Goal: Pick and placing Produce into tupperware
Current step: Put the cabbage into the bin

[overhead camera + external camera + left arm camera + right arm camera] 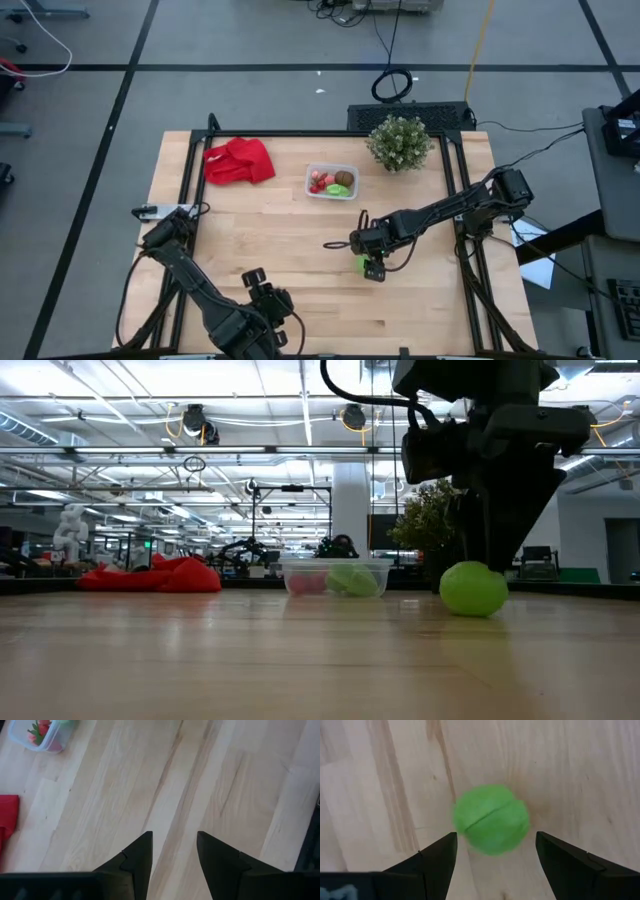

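Slippage is the main risk: the round green piece could be nudged and rolled away if the right claw is closed off-centre. That claw is spread wide, holding nothing, and poised over the piece at lower centre-right of the high view. The tupperware, already holding produce, sits at upper centre. The left claw, parted and empty, waits at lower left. The low and right wrist views show the piece resting on the tabletop.
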{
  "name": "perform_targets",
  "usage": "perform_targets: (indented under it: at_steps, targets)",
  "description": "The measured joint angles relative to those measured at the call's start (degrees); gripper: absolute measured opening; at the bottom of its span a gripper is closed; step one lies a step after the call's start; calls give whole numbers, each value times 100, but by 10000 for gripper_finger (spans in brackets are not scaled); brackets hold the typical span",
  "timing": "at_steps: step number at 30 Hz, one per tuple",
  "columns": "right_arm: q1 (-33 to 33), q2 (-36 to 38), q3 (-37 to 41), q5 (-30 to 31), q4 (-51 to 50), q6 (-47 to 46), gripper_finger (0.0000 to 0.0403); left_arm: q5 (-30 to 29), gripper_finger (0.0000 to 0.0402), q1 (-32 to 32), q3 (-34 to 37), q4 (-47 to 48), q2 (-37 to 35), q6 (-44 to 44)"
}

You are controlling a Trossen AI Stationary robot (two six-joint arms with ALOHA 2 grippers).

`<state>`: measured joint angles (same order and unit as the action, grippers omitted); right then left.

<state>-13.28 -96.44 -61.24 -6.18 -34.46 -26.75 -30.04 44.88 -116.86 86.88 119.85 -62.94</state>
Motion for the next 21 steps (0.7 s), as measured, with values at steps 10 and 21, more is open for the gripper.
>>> perform_targets:
  at_steps: [10, 21]
  targets:
    - [13, 0, 3, 1, 0, 43, 263, 2, 159, -61, 0, -5, 0, 96]
    - [208, 20, 2, -42, 96, 43, 263, 3, 159, -61, 0, -5, 0, 106]
